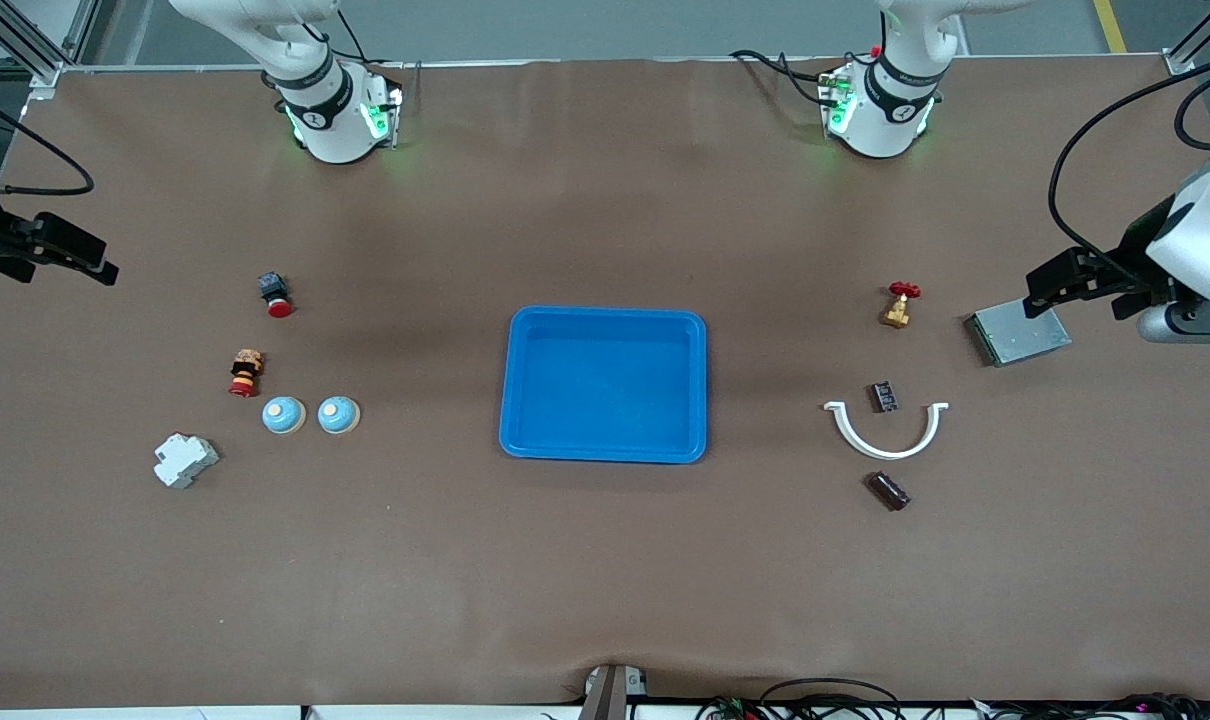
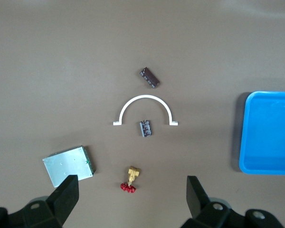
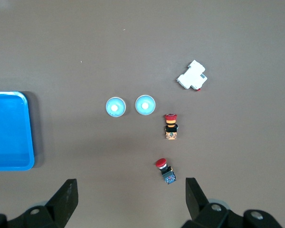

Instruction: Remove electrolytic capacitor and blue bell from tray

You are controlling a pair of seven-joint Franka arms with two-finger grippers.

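Observation:
Two blue-and-white dome bells [image 1: 284,414] [image 1: 338,414] stand side by side toward the right arm's end of the table; the right wrist view shows them too [image 3: 145,105] [image 3: 116,106]. A dark brown capacitor [image 1: 888,491] [image 2: 149,78] lies toward the left arm's end, nearer the front camera than a white half-ring. A blue tray [image 1: 605,312] sits mid-table with nothing in it. My left gripper [image 1: 1080,298] [image 2: 131,194] hangs open, high over a metal box. Open too, my right gripper [image 1: 60,265] [image 3: 130,197] hangs high over its own end of the table. Neither holds anything.
Near the bells are a red push button [image 1: 276,294], a second red-capped button [image 1: 246,372] and a white breaker [image 1: 185,460]. Near the capacitor are a white half-ring [image 1: 886,430], a small black module [image 1: 884,396], a brass valve [image 1: 898,305] and the metal box [image 1: 1017,335].

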